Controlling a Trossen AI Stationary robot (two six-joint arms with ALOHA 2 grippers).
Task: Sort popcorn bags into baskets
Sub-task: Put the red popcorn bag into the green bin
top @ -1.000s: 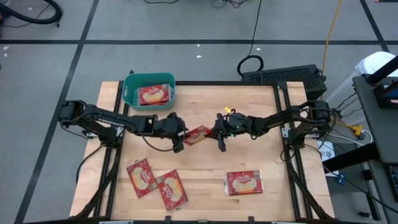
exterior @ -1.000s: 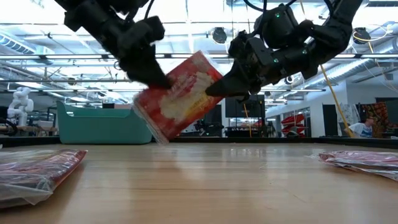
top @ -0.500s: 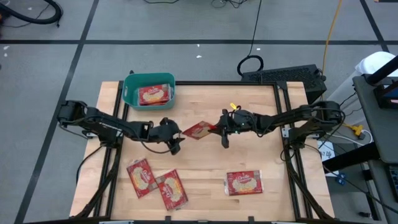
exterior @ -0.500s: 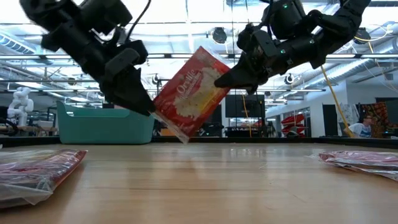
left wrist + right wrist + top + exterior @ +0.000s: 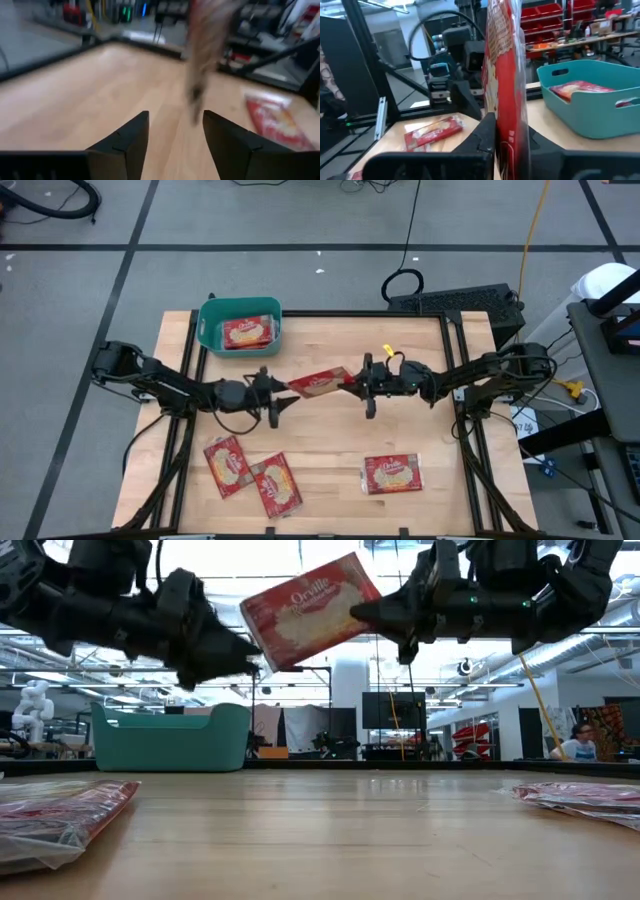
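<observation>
Near the middle of the high view, a red popcorn bag hangs above the wooden table, pinched at its right end by the right gripper, whose fingers are closed tight on the packet. At table height the same bag shows well clear of the tabletop, tilted with its printed face toward the camera, near the top centre of the frame, and the right gripper holds its right edge. From the right wrist the held bag stands edge-on between that arm's dark fingers. The left gripper sits just left of and below the bag in the high view, its jaws parted and holding nothing; in the low view its tip lies close under the bag's lower left corner, and whether it touches cannot be told. From the left wrist its two fingers stand apart with a blurred reddish shape ahead of them. A teal basket stands at the table's upper left corner with at least two packets lying in it. Two more packets lie touching near the lower left of the table, and another lies alone at the lower right.
</observation>
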